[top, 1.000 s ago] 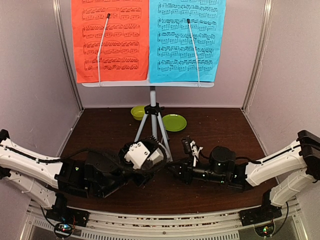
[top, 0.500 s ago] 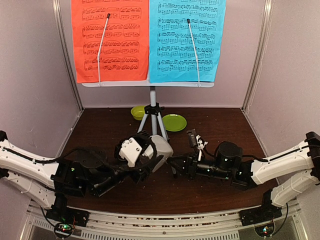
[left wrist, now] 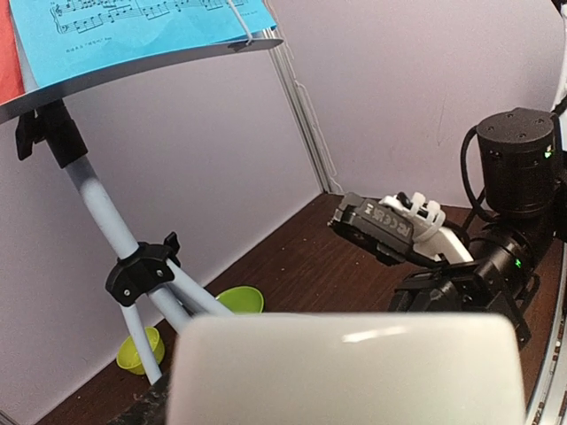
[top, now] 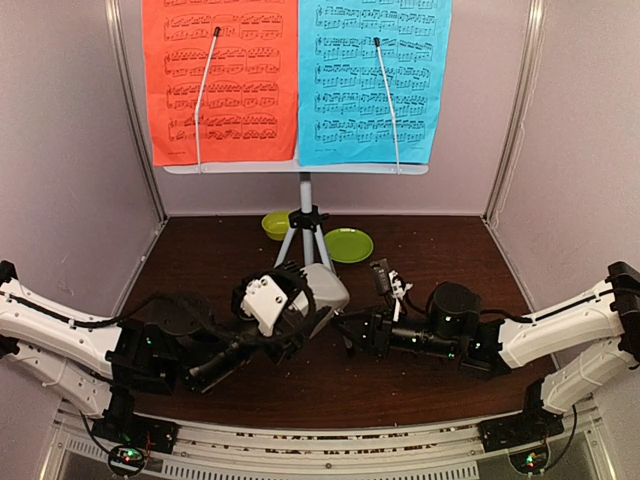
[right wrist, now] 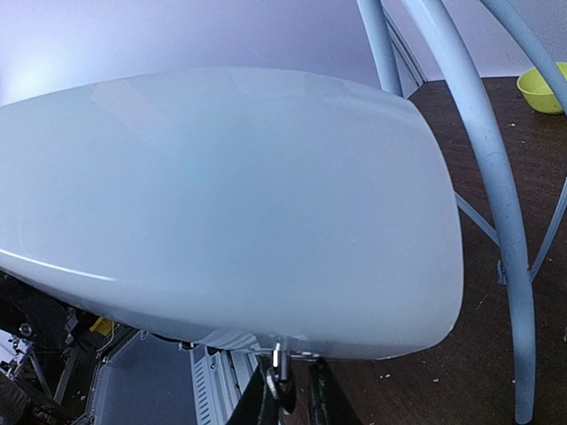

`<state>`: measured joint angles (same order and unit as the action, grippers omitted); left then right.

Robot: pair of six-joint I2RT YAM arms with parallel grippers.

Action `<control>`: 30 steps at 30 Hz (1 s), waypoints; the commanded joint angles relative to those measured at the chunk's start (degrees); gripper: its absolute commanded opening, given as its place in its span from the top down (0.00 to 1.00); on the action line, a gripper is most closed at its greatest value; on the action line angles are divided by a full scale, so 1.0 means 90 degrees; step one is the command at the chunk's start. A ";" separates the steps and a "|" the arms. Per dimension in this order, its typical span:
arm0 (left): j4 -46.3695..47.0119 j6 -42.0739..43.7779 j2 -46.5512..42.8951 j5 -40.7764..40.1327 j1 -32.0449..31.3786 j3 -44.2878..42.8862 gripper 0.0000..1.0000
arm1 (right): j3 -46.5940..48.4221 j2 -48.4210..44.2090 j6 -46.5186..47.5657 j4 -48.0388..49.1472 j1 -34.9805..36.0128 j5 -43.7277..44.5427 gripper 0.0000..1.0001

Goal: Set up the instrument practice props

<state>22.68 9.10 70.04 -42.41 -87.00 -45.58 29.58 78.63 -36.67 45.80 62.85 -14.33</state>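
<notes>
The pale grey music-stand desk (top: 296, 168) stands on the grey tripod (top: 305, 245) at the back and carries the red sheet (top: 220, 80) and the blue sheet (top: 375, 80). My left gripper (top: 296, 312) is shut on the whitish metronome (top: 325, 290) and holds it tilted above the table, in front of the tripod legs. The metronome fills the bottom of the left wrist view (left wrist: 345, 372) and hides the fingers there. My right gripper (top: 348, 335) is under the metronome (right wrist: 221, 204). Its fingers (right wrist: 266, 398) stand close together around a small metal pin (right wrist: 282, 370).
A lime-green bowl (top: 275, 224) and a lime-green plate (top: 348, 245) lie behind the tripod legs near the back wall. Tripod legs (right wrist: 487, 177) stand close behind the metronome. Purple walls enclose the brown table on three sides.
My left gripper has raised the metronome. My right gripper has followed, staying at its underside.
</notes>
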 commanded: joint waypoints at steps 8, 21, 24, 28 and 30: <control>0.0950 0.0214 -0.0011 0.0277 -0.0030 -0.0327 0.85 | 0.0138 -0.0484 0.0094 -0.0214 -0.0040 0.0286 0.98; 0.2195 0.1790 -0.0356 0.1141 -0.0030 0.0451 0.85 | -0.0190 -0.0969 -0.1752 0.1374 -0.0726 -0.0214 1.00; 0.2420 0.2207 -0.0714 0.1855 -0.0030 0.0919 0.85 | -0.0224 -0.1004 -0.2470 0.2007 -0.0830 -0.0305 1.00; 0.1932 0.2452 -0.0980 0.2131 -0.0028 0.1073 0.85 | -0.0254 -0.0867 -0.3436 0.3182 -0.0958 -0.0407 1.00; 0.1773 0.2516 -0.1075 0.2207 -0.0030 0.1122 0.85 | -0.0281 -0.0762 -0.3916 0.3746 -0.1007 -0.0401 1.00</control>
<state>40.36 26.02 63.94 -27.73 -86.28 -37.43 26.96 72.36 -59.11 58.39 58.41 -25.80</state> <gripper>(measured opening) 0.686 0.026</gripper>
